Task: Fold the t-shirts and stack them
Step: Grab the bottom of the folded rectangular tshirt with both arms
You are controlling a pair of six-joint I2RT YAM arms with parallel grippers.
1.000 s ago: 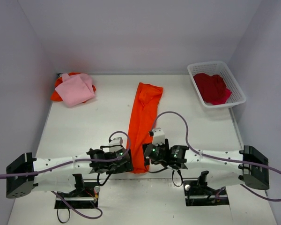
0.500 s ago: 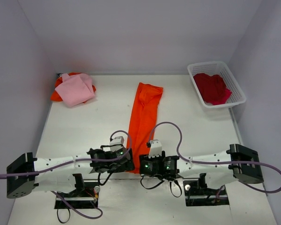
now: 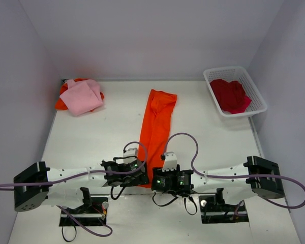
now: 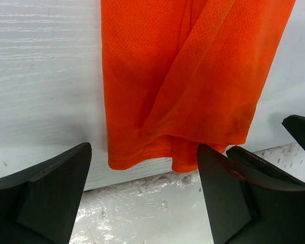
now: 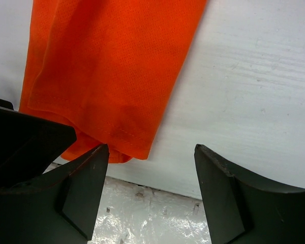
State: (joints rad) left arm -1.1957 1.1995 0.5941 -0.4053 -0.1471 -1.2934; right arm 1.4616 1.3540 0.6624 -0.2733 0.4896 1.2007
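Big shift for the right gripper [image 3: 155, 182] over the last second: nearer along the right side of the orange t-shirt [image 3: 156, 132], down to the shirt's near hem. Smaller nudge right for the left gripper [image 3: 141, 179], also up against that hem now. No change anywhere else.

Looking at the left wrist view: jaws wide apart, nothing clamped, with the orange hem lying flat on the table [image 3: 91, 137] in the gap between the two black fingers [image 4: 46, 193]. Also catching a dark bit of the other gripper at the right edge of that view.

Same deal in the right wrist view: jaws apart, gripping nothing, with the right corner of the hem just beyond the left finger [image 5: 86, 188] and bare table ahead of the other. Can't tell whether that finger touches the cloth.

As for the shirts:
- Orange one laid out as a long narrow strip, running from mid-table at the far end down to the near edge, between the two grippers.
- Pale pink t-shirt [image 3: 83, 96] bunched in the far left corner, on top of some more orange cloth [image 3: 61, 103].
- Crimson t-shirt [image 3: 230, 95] crumpled inside the white basket [image 3: 244, 113] at the far right, well apart from both grippers.
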